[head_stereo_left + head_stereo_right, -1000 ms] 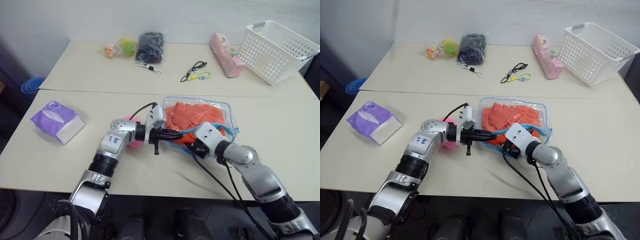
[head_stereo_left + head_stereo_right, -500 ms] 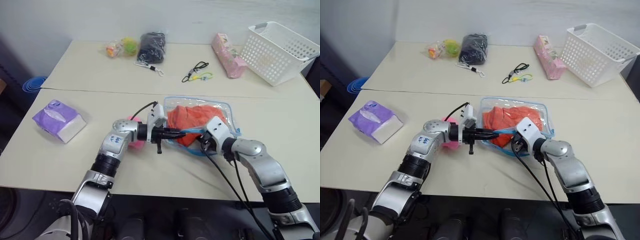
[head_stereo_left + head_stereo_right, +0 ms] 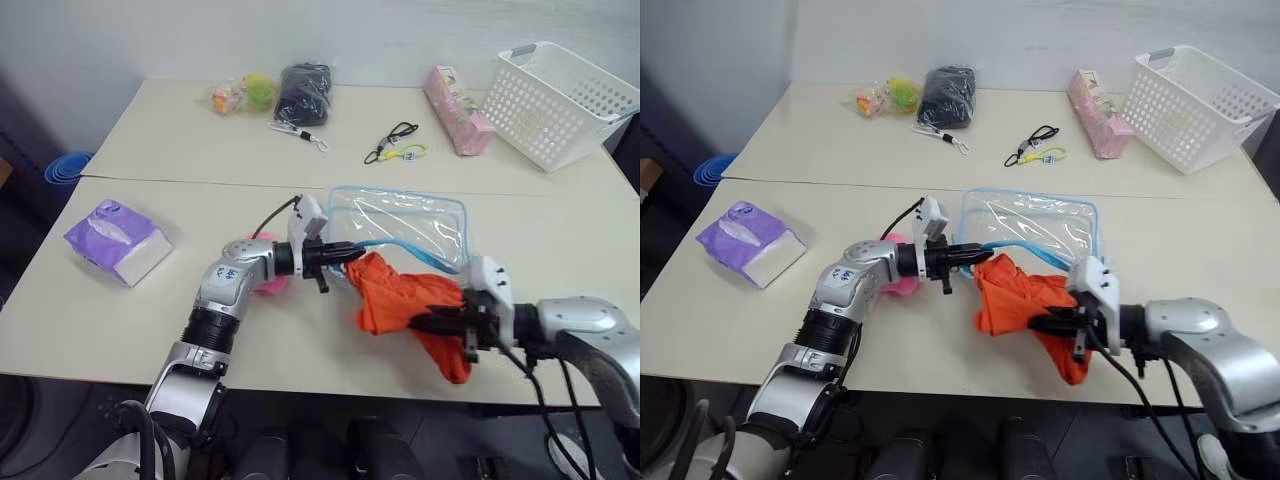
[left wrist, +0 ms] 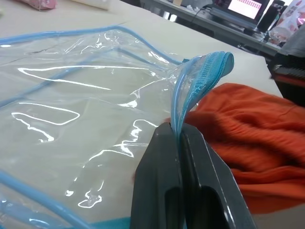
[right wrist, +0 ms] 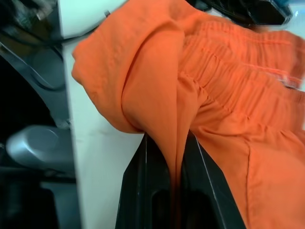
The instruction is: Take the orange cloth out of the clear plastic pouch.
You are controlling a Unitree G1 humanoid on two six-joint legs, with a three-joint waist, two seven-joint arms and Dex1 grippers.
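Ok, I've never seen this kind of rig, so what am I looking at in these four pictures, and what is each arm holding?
This is a two-armed humanoid robot. The two wide pictures come from cameras in its head, looking down at a table; the two close-ups come from cameras on its wrists. The left gripper pinches the blue zipper edge of the clear plastic pouch, which looks empty. The right gripper is shut on the orange cloth, held up just outside the pouch. Also on the table: a purple tissue pack, a white mesh basket, a pink packet, a black pouch and a small bag of toys.

An office or lab: plain worktable (image 3: 150,150) by a bare wall, monitor (image 4: 245,7) behind
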